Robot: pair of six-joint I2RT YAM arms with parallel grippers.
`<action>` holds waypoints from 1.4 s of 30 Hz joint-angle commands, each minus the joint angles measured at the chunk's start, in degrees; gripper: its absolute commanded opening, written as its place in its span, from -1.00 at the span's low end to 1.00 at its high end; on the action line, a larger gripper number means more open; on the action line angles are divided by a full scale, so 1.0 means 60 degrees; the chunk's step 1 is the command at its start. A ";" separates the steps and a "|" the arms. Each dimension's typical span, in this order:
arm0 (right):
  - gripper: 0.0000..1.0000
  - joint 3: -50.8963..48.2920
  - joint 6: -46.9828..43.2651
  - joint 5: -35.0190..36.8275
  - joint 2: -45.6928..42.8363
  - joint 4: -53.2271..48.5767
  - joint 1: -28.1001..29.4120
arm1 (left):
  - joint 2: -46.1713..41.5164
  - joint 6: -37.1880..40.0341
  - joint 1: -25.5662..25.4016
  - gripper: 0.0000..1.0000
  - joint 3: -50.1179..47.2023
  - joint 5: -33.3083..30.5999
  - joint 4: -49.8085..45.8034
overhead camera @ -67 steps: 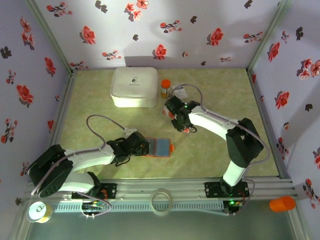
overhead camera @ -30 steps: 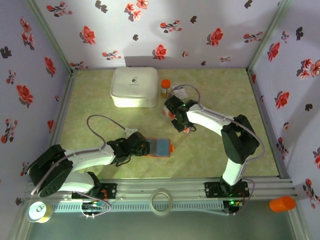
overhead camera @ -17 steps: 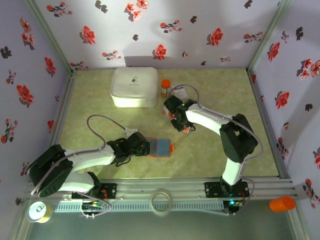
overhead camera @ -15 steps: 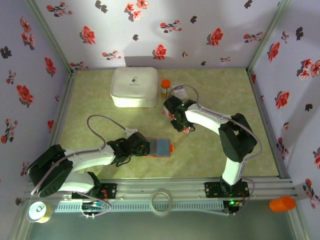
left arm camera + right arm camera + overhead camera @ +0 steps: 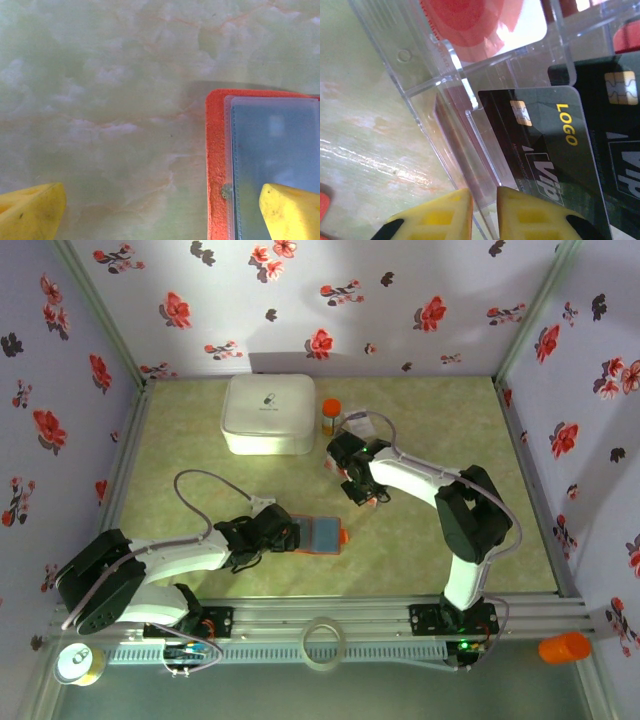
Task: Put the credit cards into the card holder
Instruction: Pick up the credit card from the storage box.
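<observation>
The card holder (image 5: 320, 535) lies open on the table, orange-red (image 5: 217, 165) with a light blue inside. My left gripper (image 5: 162, 205) is open wide at its left edge, with its right finger (image 5: 290, 210) over the blue inside (image 5: 272, 533). My right gripper (image 5: 484, 200) hangs over a clear plastic rack (image 5: 420, 75) of credit cards (image 5: 365, 495). Its fingers stand a narrow gap apart, astride a clear wall at the lower edge of a dark credit card (image 5: 545, 140) printed LOGO. I cannot tell whether they pinch it. Another dark card (image 5: 615, 130) and a white card with red blotches (image 5: 485, 20) stand behind.
A big white rounded box (image 5: 268, 413) and an orange-capped bottle (image 5: 330, 417) stand at the back. Flowered walls close in three sides. A tape ring (image 5: 324, 642) lies on the front rail, and an orange object (image 5: 565, 647) sits outside at the right.
The right gripper's fingers have drawn much closer together at the card rack, and its arm has edged slightly left. The left arm and the card holder have not moved.
</observation>
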 commanded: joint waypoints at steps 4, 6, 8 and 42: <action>-0.75 0.0385 -0.0276 -0.0205 -0.0392 -0.0363 -0.0069 | 0.0011 -0.0198 -0.0124 0.99 -0.0034 -0.0265 0.0052; -0.85 0.0407 -0.0331 -0.0285 -0.0427 -0.0378 -0.0069 | 0.0013 -0.0194 -0.0124 0.99 -0.0031 -0.0275 0.0046; -0.93 0.0451 -0.0402 -0.0348 -0.0474 -0.0418 -0.0065 | 0.0007 -0.0193 -0.0124 0.99 -0.0025 -0.0278 0.0044; -1.00 -0.5451 0.6575 -0.4062 -0.5182 0.7673 0.1067 | -0.0177 -0.0291 -0.0132 0.99 -0.0062 -0.0631 -0.0800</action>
